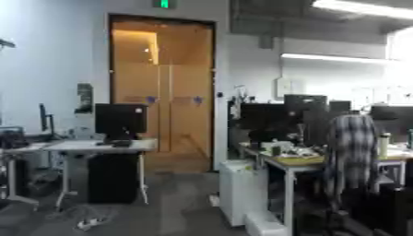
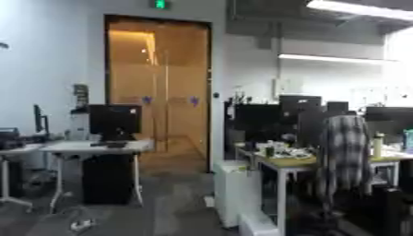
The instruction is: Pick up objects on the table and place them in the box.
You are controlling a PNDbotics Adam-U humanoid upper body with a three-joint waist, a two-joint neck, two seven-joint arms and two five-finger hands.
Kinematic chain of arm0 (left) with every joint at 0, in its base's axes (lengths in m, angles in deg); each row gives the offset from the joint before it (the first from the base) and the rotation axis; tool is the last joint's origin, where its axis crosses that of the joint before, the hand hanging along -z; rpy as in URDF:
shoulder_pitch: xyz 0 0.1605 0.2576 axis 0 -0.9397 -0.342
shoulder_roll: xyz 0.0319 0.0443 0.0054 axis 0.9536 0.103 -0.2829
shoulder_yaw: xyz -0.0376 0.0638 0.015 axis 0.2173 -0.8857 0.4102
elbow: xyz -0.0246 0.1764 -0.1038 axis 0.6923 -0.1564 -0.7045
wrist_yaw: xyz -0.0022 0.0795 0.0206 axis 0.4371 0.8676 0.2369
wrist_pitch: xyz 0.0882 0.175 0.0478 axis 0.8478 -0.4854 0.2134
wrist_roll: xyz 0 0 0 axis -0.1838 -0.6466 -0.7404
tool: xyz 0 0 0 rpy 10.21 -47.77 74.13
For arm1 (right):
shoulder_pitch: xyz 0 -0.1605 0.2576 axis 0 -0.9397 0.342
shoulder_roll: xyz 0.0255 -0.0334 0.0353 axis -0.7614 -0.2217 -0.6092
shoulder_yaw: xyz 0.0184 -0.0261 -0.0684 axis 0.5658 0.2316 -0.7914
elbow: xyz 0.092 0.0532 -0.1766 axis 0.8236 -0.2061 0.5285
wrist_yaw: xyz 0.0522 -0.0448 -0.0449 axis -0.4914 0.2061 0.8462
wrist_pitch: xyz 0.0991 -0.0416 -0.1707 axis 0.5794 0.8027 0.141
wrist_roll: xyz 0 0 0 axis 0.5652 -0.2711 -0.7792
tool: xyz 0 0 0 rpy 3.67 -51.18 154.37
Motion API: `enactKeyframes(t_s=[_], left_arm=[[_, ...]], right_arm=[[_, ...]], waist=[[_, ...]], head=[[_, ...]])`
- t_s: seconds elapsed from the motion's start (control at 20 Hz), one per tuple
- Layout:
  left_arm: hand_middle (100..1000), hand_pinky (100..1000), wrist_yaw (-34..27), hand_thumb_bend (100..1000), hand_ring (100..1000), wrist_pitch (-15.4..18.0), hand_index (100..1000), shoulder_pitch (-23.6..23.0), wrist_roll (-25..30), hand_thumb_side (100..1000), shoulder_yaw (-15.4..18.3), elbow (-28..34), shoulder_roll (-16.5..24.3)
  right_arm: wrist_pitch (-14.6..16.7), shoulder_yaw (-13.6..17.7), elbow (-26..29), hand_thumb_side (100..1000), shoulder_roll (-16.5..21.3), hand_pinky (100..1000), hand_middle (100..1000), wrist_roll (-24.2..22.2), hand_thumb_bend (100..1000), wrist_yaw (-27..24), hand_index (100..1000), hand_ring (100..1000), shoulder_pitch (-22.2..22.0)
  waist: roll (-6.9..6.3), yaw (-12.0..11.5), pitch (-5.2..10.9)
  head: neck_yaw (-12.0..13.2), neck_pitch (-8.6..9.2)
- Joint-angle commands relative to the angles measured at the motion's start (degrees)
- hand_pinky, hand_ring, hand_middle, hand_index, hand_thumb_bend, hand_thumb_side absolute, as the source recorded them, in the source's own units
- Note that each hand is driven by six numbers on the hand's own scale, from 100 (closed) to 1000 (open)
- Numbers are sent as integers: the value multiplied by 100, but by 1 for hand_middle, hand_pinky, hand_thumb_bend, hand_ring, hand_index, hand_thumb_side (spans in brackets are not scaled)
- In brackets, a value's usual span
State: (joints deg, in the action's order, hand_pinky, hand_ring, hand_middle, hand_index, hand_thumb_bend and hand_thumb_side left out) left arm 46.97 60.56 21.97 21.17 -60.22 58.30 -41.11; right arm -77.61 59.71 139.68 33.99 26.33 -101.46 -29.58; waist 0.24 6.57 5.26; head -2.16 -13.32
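Neither hand of the robot was shown in either eye view, so nothing could be told of how their fingers stood or of anything held. No work table, no objects to be picked up and no box could be made out; the head was turned outward across an office room rather than down at a work surface.

A tall glass double door (image 1: 161, 87), warm orange-brown and smooth, was seen in the far wall, with a small green sign (image 1: 164, 3) lit above it. At the left a white desk (image 1: 80, 146) on thin legs was seen, with a dark monitor (image 1: 121, 120) standing on it and a black cabinet (image 1: 113, 177) beneath. At the right a second desk (image 2: 290, 162) with a yellowish top was crowded with dark monitors and small items too blurred to be named. A chair draped with a plaid cloth (image 1: 351, 152) was drawn up to it, and a white boxy unit (image 1: 238, 191) stood on the grey floor (image 1: 177, 207) beside it. Long ceiling lights (image 1: 363, 8) were cut off at the upper right edge.
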Motion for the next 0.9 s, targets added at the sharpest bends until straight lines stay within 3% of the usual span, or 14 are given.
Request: enactKeyframes(t_s=[0.05,0.25,0.65,0.9], left_arm=[[736,790,-51,438,728,-106,965,79,112,758,-64,-128,181],[737,790,-33,435,729,-151,967,175,347,761,-218,-432,462],[736,788,-142,431,730,-138,969,423,525,765,-370,-820,876],[735,788,-169,431,730,-113,971,527,584,770,-408,-968,941]], right_arm=[[1,74,76,614,162,259,630,42,522,28,789,560,10],[-6,77,76,613,172,258,630,60,524,38,790,560,11],[-115,12,76,610,180,253,630,33,534,82,791,560,-33],[-182,-42,76,607,195,248,629,-8,540,157,792,560,-31]], waist=[[-18,-4,20],[-46,7,10],[-82,-5,-39],[-132,-48,-189]], head=[[257,-418],[470,-782],[398,-1478],[346,-1690]])
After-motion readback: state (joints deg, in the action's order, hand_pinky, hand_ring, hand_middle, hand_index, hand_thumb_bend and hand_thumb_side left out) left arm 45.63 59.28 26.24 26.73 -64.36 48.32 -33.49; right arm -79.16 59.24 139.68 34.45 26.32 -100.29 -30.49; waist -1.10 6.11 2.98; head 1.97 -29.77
